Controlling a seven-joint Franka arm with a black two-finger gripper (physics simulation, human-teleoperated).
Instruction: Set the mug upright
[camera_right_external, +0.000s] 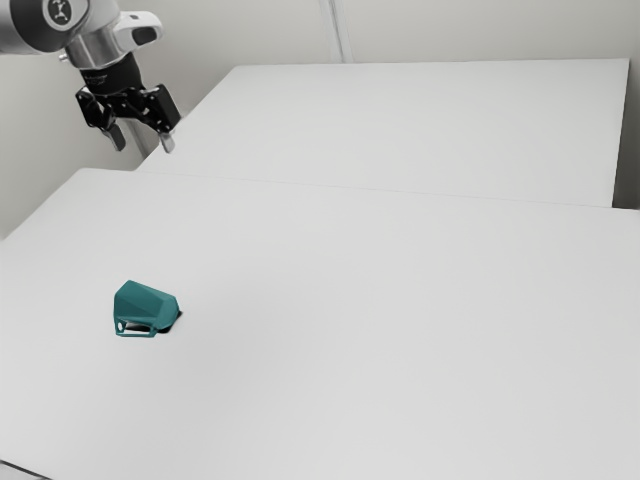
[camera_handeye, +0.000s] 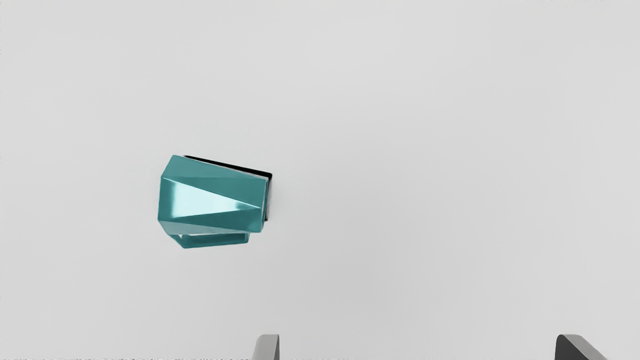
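One teal faceted mug (camera_right_external: 146, 304) lies on its side on the white table (camera_right_external: 380, 330), its handle (camera_right_external: 136, 333) toward the exterior view's near edge. My gripper (camera_right_external: 143, 147) hangs above the tabletop, well apart from it, jaws spread wide with nothing between them.

The faceted teal mug (camera_right_external: 146, 305) lies on its side on the white table (camera_right_external: 380, 330).

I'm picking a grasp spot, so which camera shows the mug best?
The wrist view: the mug appears closer up there, its faceted side and handle distinct. The exterior view shows it smaller, lying on its side, handle included.
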